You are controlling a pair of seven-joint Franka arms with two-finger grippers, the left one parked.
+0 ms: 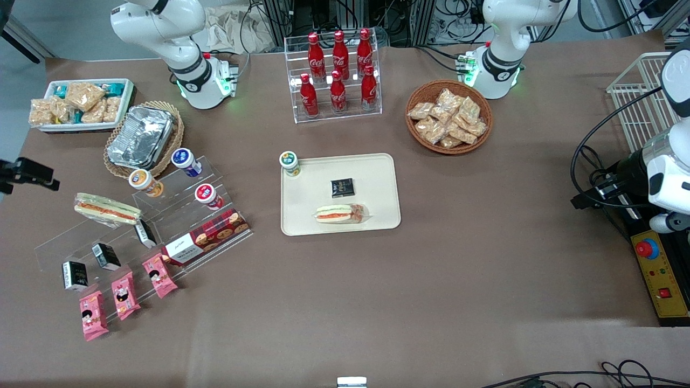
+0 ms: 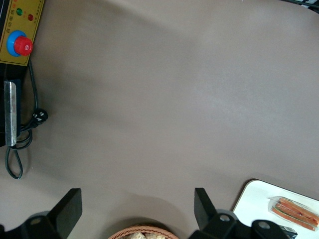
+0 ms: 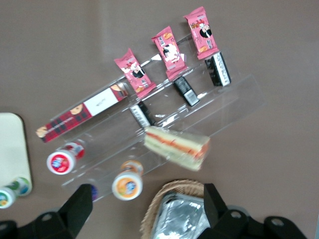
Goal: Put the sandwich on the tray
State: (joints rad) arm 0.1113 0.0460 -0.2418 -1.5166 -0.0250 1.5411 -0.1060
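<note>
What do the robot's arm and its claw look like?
The arm is glossy white and rounded, with a black ring and a green light near its base. The gripper, above the clear display stand, has two black, blocky fingers, spread open.

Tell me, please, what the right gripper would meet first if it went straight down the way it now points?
Probably the clear display stand or the longer sandwich on it; the foil container in its wicker basket lies close by. Depth is unclear, so this is a guess.

Wrapped sandwich point(image 1: 340, 213) lies flat (near rim) on tray point(image 1: 377, 178)
</note>
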